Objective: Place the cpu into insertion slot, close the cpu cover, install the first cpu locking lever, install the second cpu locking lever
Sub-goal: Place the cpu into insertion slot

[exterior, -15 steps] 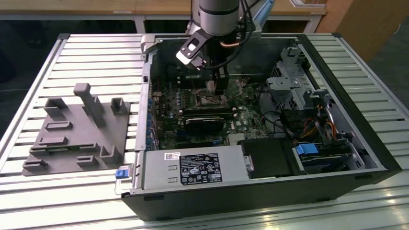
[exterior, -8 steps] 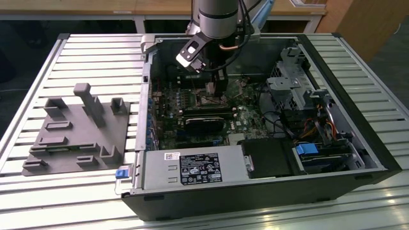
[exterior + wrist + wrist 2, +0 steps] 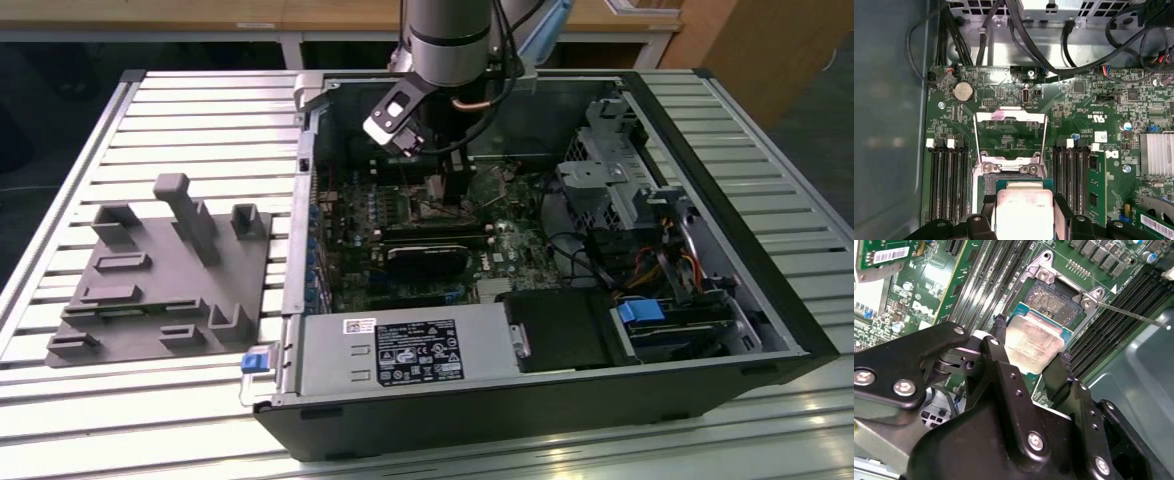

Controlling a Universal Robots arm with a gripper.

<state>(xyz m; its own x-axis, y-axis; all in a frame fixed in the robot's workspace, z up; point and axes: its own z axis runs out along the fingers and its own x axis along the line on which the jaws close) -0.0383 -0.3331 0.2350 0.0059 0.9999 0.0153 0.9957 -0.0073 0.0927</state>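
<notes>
**1. CPU.** The cpu [image 3: 1024,210] is clamped in the gripper [image 3: 1032,341]. One finger [image 3: 1000,335] bears on each of two opposite edges, and the metal top faces the wrist cams.
- Judgement: a light, rigid, thin part.
- The smooth metal lid looks slippery, so an edge grip is the correct hold. Do not hold it by the underside w/ the contacts.
- Fragile re: the contact side and the socket pins. It probably has little tolerance for tilt or side load on seating.

**2. Socket.** The insertion slot [image 3: 1054,300] lies just beyond the fingertips w/ its pin field exposed. The cpu overlaps the slot's near edge in both wrist views. Whether cpu and slot touch or stand clear: cannot tell.

**3. Cover.** The cpu cover [image 3: 1011,116] stands open, folded back on the far side of the slot from the gripper. A locking lever [image 3: 1134,315], a thin wire rod, is raised off to one side of the gripper.

**4. Surroundings.**
- Memory slots [image 3: 946,180] flank the slot on both sides of the gripper.
- In the exterior view the arm [image 3: 447,45] reaches down into the pc case [image 3: 534,420], which lies open on the slatted desk [image 3: 174,100].
- A grey fixture [image 3: 160,280] sits on the desk, well apart from the gripper.
</notes>
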